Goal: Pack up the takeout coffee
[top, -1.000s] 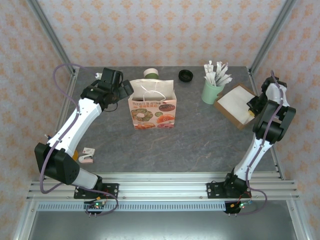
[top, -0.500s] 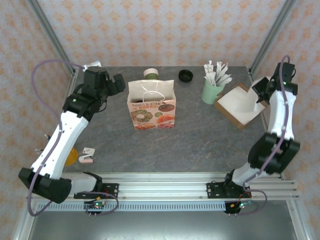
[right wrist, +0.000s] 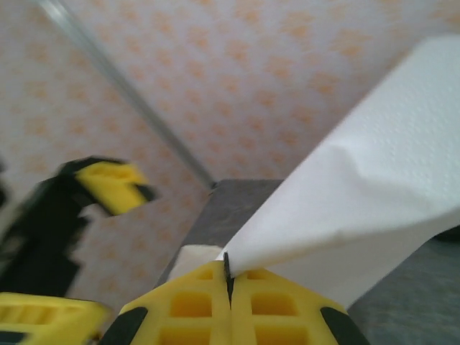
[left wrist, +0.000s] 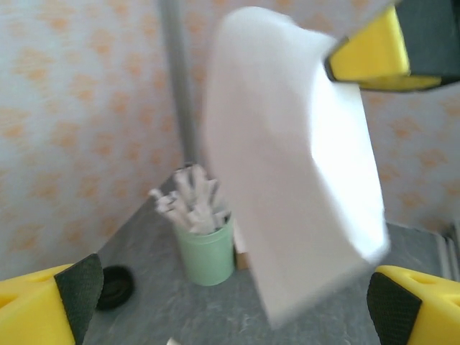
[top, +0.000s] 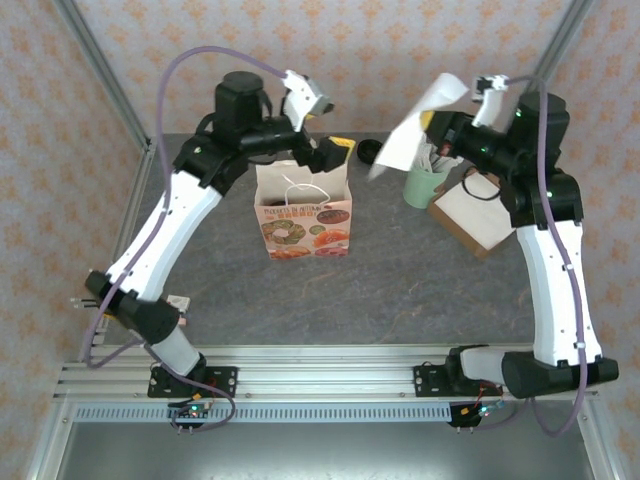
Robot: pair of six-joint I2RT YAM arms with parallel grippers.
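The right gripper point(right wrist: 228, 277) is clamped on a white napkin point(top: 415, 128) at upper centre. The left gripper point(top: 328, 128) is spread wide above the paper bag point(top: 304, 215). The black lid point(top: 372, 152) lies behind the bag. If released early, the limp napkin may be dropped beside the bag.

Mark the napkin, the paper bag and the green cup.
napkin point(top: 404, 141), top view, middle of the sheet.
paper bag point(top: 305, 228), top view, printed front.
green cup point(top: 422, 188), top view, side wall.
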